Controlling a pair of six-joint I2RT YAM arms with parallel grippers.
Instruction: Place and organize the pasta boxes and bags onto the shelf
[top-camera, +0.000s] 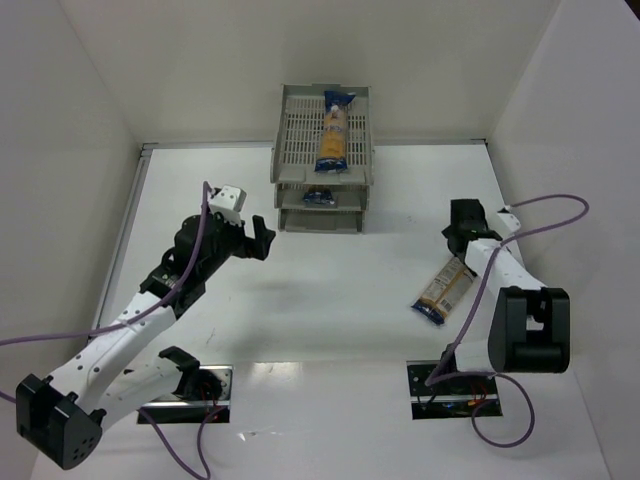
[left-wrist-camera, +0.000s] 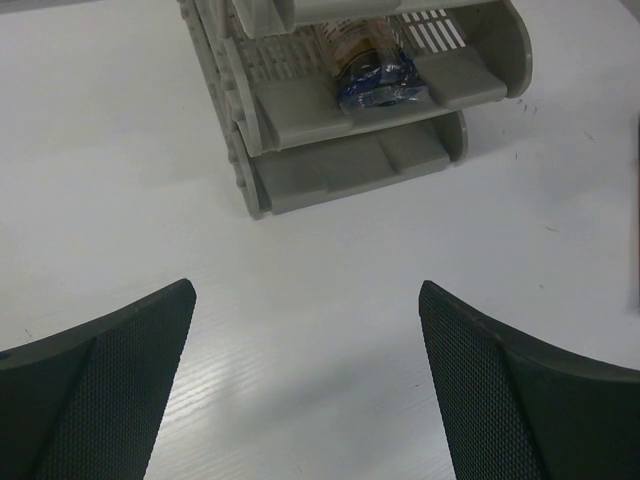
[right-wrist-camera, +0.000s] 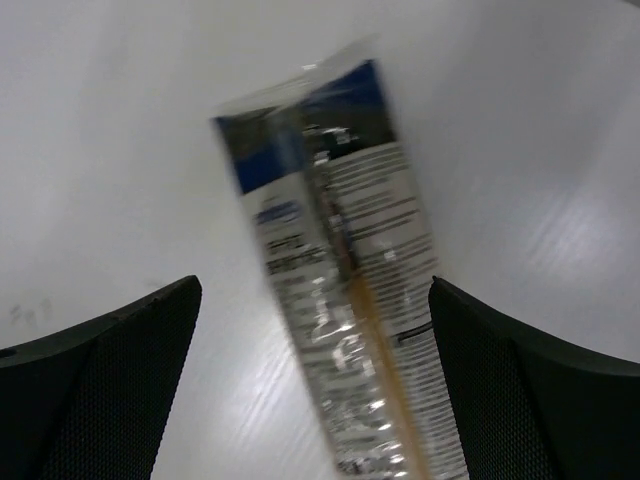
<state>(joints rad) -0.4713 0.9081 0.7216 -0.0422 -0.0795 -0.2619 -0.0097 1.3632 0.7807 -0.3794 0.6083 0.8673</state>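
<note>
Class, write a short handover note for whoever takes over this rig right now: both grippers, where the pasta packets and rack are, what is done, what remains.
Left gripper: open, empty, facing the rack.
Right gripper: open, above the loose packet, which lies on the table; not gripping it.
Done: top packet lies in the top tray, middle packet in the middle tray.
Left: put the loose packet on the rack.

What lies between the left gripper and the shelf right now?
Nothing but bare white table separates the open left gripper from the shelf. This is plain in the left wrist view.
</note>
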